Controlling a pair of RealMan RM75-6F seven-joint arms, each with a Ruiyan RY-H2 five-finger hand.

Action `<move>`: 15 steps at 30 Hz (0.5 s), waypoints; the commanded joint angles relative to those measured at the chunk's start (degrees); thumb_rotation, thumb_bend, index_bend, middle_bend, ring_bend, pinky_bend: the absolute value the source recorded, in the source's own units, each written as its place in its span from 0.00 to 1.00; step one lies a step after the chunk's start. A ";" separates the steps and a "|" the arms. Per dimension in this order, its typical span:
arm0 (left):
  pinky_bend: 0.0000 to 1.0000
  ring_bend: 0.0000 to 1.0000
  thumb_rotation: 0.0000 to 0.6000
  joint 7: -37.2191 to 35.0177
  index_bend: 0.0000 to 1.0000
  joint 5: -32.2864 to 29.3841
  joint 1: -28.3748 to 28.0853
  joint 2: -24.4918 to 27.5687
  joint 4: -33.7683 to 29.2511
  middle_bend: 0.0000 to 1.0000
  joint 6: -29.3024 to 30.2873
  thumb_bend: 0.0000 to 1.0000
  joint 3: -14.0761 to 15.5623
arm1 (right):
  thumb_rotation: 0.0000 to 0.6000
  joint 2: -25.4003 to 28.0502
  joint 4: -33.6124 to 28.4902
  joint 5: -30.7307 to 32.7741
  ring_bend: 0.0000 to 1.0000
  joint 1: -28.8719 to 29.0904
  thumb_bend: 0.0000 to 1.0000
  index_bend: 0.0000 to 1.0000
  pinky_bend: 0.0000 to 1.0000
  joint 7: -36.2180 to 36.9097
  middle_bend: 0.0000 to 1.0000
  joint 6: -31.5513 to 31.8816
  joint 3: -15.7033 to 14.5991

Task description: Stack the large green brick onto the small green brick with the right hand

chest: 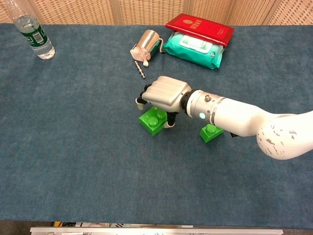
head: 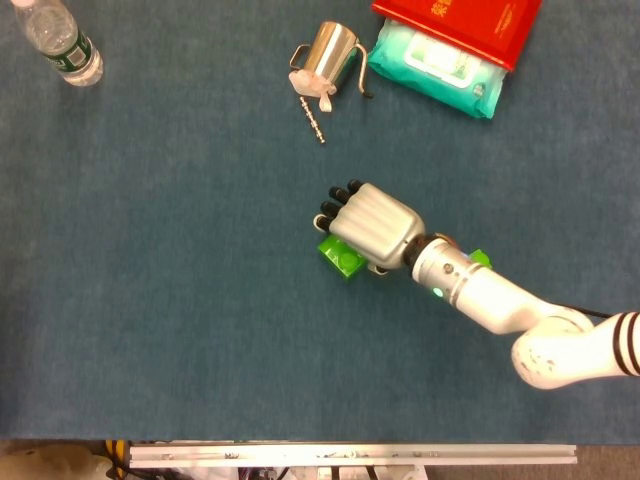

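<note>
The large green brick (head: 340, 258) (chest: 151, 121) sits on the blue cloth near the middle, half covered by my right hand (head: 370, 222) (chest: 164, 94). The hand is lowered over it, palm down. Its fingers (chest: 141, 102) hang past the brick's far left corner and its thumb (chest: 170, 120) is down by the brick's right side, with no firm grip showing. The small green brick (head: 480, 259) (chest: 210, 132) lies to the right, partly hidden behind my right forearm. My left hand is in neither view.
A metal cup (head: 328, 55) (chest: 146, 41) lies on its side at the back with a screw-like rod (head: 312, 118) beside it. A teal wipes pack (head: 435, 68) and a red book (head: 460, 25) lie back right. A water bottle (head: 62, 42) stands back left.
</note>
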 commanded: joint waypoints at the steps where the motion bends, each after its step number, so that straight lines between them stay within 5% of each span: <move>1: 0.13 0.18 1.00 -0.07 0.17 -0.08 0.07 -0.03 0.12 0.18 -0.01 0.28 0.00 | 1.00 -1.00 0.29 2.33 0.18 1.33 0.14 0.35 0.27 -1.66 0.32 0.85 -0.63; 15: 0.12 0.18 1.00 -0.99 0.17 -0.47 0.63 -0.15 0.97 0.18 0.26 0.28 -0.05 | 1.00 -0.44 -1.53 5.22 0.28 3.17 0.26 0.53 0.30 -2.30 0.43 5.25 -2.14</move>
